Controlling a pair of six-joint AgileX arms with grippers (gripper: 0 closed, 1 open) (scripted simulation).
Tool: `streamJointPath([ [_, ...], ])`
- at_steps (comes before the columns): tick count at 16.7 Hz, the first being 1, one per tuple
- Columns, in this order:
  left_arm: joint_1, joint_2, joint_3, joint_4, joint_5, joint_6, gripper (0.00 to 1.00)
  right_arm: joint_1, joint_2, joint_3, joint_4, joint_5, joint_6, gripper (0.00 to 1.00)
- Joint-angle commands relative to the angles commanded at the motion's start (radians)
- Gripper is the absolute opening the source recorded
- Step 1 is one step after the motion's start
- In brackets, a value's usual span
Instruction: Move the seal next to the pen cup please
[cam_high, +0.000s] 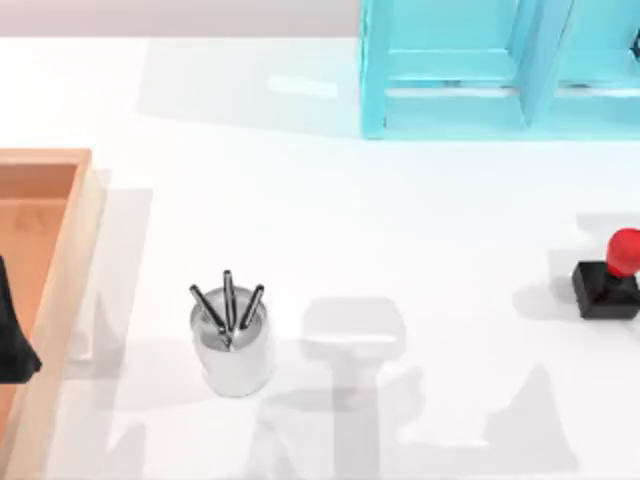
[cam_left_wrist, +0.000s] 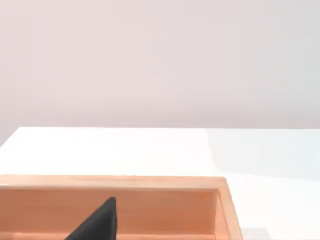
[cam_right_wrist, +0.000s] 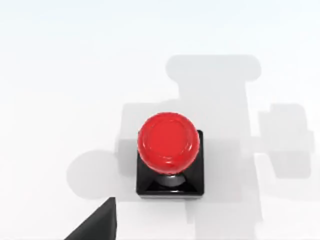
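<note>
Can't tell if the right arm's fingers are open or closed; its wrist camera looks straight down on the seal (cam_right_wrist: 170, 155), so it's hovering above. Nothing's done yet: the seal sits at the worktop's (cam_high: 400, 220) right edge, well apart from the pen cup (cam_high: 232, 340) left of centre. Left arm's parked over the wooden tray (cam_high: 60, 260).

Seal (cam_right_wrist: 170, 155) upright on white table (cam_right_wrist: 60, 90) — red knob up, shadows w/ it.
</note>
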Motion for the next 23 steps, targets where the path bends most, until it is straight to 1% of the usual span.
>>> streamJointPath([
  [4,0.000,0.000,0.000,0.000,0.000,0.000,1.00,0.027,0.363,0.306,-0.266,-0.001,0.029,1.00],
  [7,0.000,0.000,0.000,0.000,0.000,0.000,1.00,0.045,0.599,0.509,-0.428,-0.002,0.047,1.00],
  [10,0.000,0.000,0.000,0.000,0.000,0.000,1.00,0.058,0.767,0.665,-0.546,-0.002,0.061,1.00],
  [12,0.000,0.000,0.000,0.000,0.000,0.000,1.00,0.064,0.840,0.735,-0.595,-0.002,0.066,1.00],
  [14,0.000,0.000,0.000,0.000,0.000,0.000,1.00,0.066,0.875,0.770,-0.620,-0.002,0.069,1.00],
  [20,0.000,0.000,0.000,0.000,0.000,0.000,1.00,0.062,0.877,0.768,-0.617,-0.002,0.068,1.00],
  [23,0.000,0.000,0.000,0.000,0.000,0.000,1.00,0.065,0.892,0.705,-0.547,-0.002,0.068,1.00],
])
